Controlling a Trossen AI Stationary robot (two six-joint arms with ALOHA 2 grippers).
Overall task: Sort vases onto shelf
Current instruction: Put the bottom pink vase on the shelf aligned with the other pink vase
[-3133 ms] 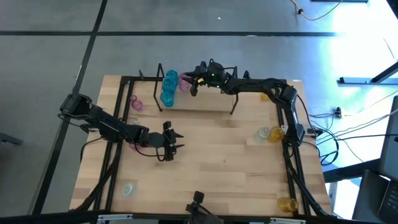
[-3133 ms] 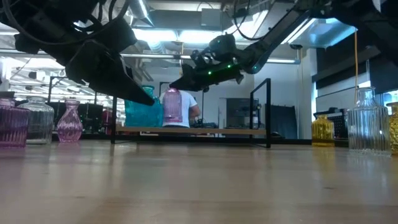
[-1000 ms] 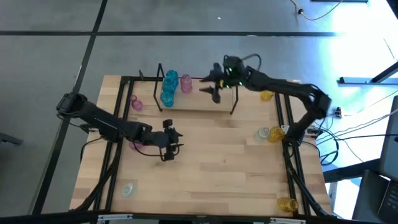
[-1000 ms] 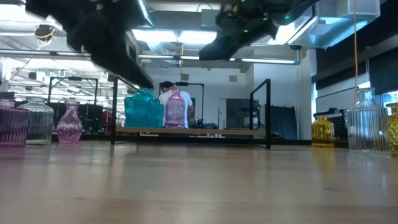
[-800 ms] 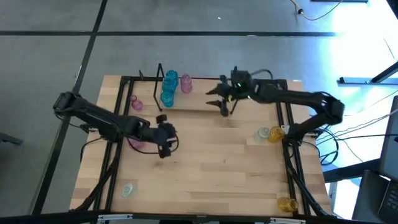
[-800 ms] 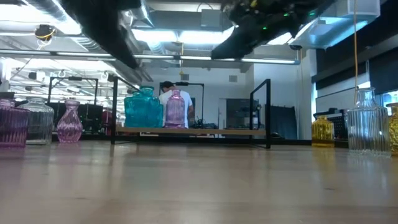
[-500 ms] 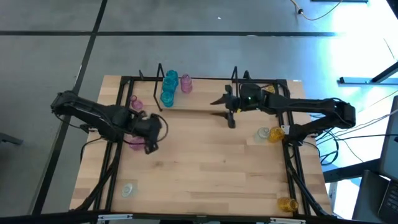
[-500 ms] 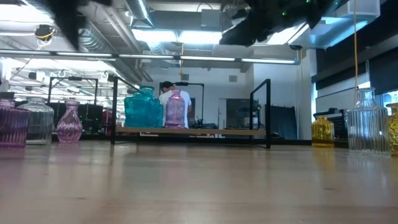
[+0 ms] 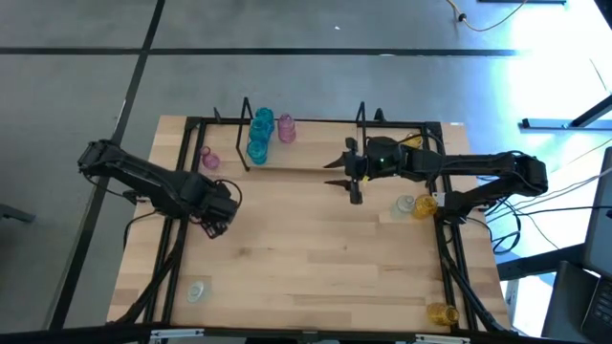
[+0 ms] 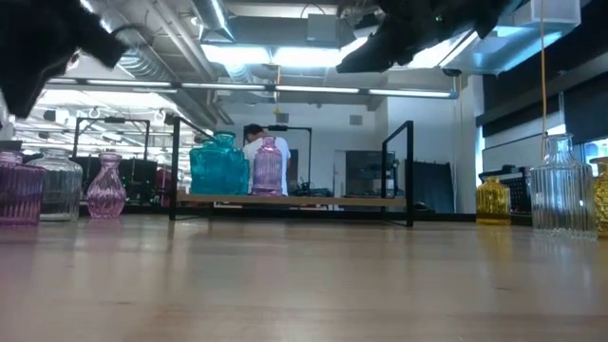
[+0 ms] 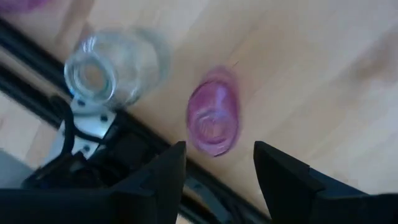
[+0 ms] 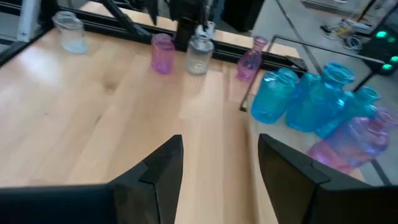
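Gleaming ribbed pink glass vase, woodgrain tabletop

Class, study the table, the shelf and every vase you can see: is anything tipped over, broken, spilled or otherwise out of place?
Nothing stands out. The teal vases and the pink vase stand upright on the shelf. The vases left on the table look upright and whole, with no spill. Both grippers, left and right, are open and empty.

One camera looks straight down on my table. One sits level at tabletop height, facing the shelf. My left wrist camera looks closely downward, my right one at a slant across the table; both show the pink vase.
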